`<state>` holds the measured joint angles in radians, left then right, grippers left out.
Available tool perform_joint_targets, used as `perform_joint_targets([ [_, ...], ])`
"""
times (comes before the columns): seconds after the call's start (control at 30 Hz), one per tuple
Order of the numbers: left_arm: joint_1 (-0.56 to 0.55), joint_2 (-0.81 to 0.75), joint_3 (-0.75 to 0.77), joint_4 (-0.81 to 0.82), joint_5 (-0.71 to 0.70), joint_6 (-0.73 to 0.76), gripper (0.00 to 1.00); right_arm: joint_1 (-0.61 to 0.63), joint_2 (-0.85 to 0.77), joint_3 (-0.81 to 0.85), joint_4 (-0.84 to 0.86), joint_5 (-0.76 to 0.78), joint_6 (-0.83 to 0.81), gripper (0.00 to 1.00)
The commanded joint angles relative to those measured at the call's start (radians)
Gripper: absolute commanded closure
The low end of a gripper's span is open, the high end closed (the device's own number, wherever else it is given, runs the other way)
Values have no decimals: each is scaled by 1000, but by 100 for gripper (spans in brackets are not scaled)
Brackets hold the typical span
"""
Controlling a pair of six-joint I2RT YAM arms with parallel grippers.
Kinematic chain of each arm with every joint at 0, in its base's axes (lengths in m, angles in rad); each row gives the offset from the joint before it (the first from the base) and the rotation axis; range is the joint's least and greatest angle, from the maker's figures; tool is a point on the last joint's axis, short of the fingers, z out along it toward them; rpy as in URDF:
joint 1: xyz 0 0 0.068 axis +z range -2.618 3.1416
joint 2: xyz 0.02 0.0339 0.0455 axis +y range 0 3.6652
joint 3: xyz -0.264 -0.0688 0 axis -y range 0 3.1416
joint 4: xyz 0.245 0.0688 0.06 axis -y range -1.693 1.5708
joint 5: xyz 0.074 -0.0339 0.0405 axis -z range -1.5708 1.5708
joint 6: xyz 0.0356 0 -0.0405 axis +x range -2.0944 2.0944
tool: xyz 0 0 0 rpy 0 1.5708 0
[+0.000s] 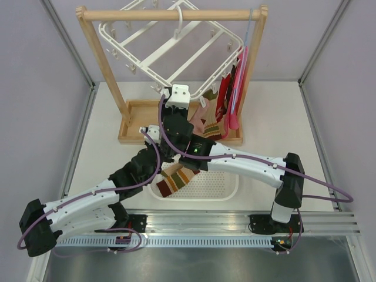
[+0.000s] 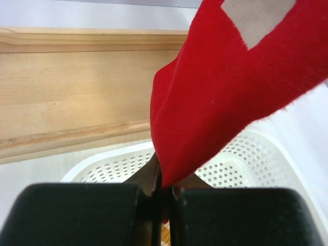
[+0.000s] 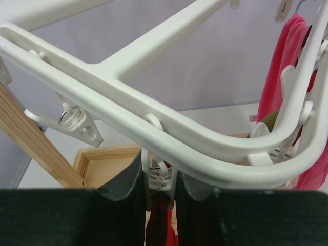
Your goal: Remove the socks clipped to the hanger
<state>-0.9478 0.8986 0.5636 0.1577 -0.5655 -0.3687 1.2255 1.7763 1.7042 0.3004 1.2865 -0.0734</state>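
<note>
Socks (image 1: 218, 103) hang lengthwise, toes up, bunched under the right end of the hanger (image 1: 176, 56). It hangs tilted from the top bar of the wooden rack (image 1: 108, 76), its lowest corner toward the arms. One red sock (image 2: 220, 87) is stretched taut. In the left wrist view its long axis runs from the left gripper (image 2: 163, 192) up and to the right, where the picture's edge cuts it off. A pale patch (image 2: 259, 18) shows near the top. The left gripper is closed, pinching the sock's lower end between its fingers, above a white perforated basket (image 2: 246, 164). The right gripper (image 3: 160, 179) is up at the hanger's near rail, its fingers pressed against both sides of a white clip (image 3: 159, 171). Red cloth hangs below that clip, and the dark finger bodies hide most of it. From above, the right arm covers the left gripper and the red sock, so neither can be made out there. One brown-and-cream striped sock lies slantwise in the basket, partly under the arms. A pink cloth (image 3: 279, 66) hangs just beyond the hanger's right end, cut off by the edge of the right wrist view.
</note>
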Motion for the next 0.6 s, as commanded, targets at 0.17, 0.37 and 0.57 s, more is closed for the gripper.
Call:
perform_joint_targets([
  [0.17,-9,-13,-44,-3,4,-52,98,-6,-44,0,57,4,-28,88],
  [0.37,-9,-23,-47,-7,12,-64,98,-24,-98,-15,-98,-69,122,13],
  [0.57,-20,-15,-31,-9,1,-68,98,-27,-126,-57,-75,-58,127,12],
])
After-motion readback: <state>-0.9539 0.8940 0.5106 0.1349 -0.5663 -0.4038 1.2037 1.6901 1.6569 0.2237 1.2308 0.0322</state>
